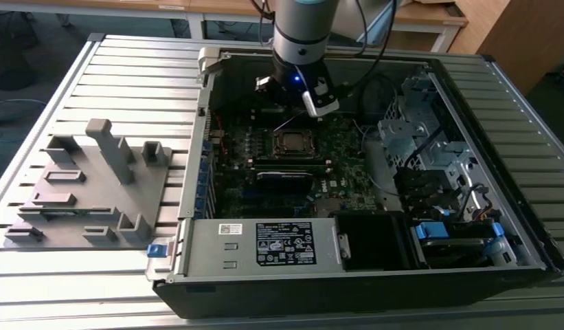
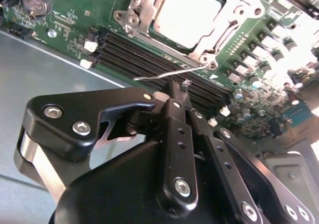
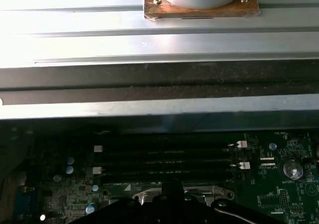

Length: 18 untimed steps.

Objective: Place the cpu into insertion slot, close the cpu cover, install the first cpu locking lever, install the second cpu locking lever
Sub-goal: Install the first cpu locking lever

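CPU in the slot, cover down, claw parked right at a lever

so the cpu (image 2: 187, 12) is sitting flat in the slot (image 1: 279, 143), silver top facing up, and the cover (image 2: 169, 47) is folded down over it, framing its edges. In the exterior view all of that sits just above the centre of the frame, in the middle of the motherboard (image 1: 263, 161), inside the open case (image 1: 355, 271).

The claw (image 2: 179, 87) looks narrow to me: in the second wrist view the two black fingers (image 2: 172, 114) run together up to the tip with no gap I can make out. Right at that tip is a thin wire lever (image 2: 159, 75). It comes off a corner of the cover and pokes out over the black RAM slots (image 2: 144, 55), free end hanging loose, not hooked under anything. Fingertips are at the lever, but they're not pinching it, at most just touching it.

In the exterior view the arm comes down from the top centre of the frame, with the claw just above the slot.

Other stuff: case lies on a slatted metal table (image 1: 135, 69), grey plastic fixture (image 1: 89, 185) at the exterior view's left, coin battery (image 2: 37, 1) on the board
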### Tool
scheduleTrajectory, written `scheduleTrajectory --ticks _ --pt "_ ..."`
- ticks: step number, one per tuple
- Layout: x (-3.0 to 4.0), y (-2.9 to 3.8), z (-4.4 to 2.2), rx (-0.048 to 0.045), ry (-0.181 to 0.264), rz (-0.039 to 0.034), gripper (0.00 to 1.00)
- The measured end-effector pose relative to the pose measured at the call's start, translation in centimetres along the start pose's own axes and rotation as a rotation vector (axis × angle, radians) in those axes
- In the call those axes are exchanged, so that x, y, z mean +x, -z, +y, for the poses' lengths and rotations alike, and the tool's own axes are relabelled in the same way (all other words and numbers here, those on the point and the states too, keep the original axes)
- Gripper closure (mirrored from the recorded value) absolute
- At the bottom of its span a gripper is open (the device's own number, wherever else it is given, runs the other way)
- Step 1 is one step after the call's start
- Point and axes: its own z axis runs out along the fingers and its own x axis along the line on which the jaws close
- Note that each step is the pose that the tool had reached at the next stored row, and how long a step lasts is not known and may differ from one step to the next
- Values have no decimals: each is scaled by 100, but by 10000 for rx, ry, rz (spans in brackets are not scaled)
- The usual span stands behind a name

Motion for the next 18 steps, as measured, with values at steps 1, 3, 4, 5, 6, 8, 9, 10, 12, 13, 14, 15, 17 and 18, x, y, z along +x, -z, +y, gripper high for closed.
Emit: scheduleTrajectory --ticks 1,3,4,5,6,8,9,10,12,13,14,15,17,18 --pt "-9 -8 4 -2 -3 -2 90" --pt "-30 -23 11 -1 -7 -3 90" --pt "-42 -30 15 -1 -8 -3 90" --pt "-52 -36 18 -1 -9 -3 90" --pt "-60 -42 21 -1 -10 -4 90" --pt "-64 -45 22 -2 -11 -4 90" --pt "-65 -45 22 -1 -12 -4 90" --pt "-65 -45 22 -1 -12 -4 90" --pt "-66 -48 22 -1 -11 -3 90" --pt "-68 -53 21 -2 -10 -4 90" --pt "-71 -60 19 -2 -9 -3 90" --pt "-74 -67 16 0 -10 -2 90" --pt "-85 -85 12 -1 -10 -3 90" --pt "-93 -94 10 0 -11 -3 90"
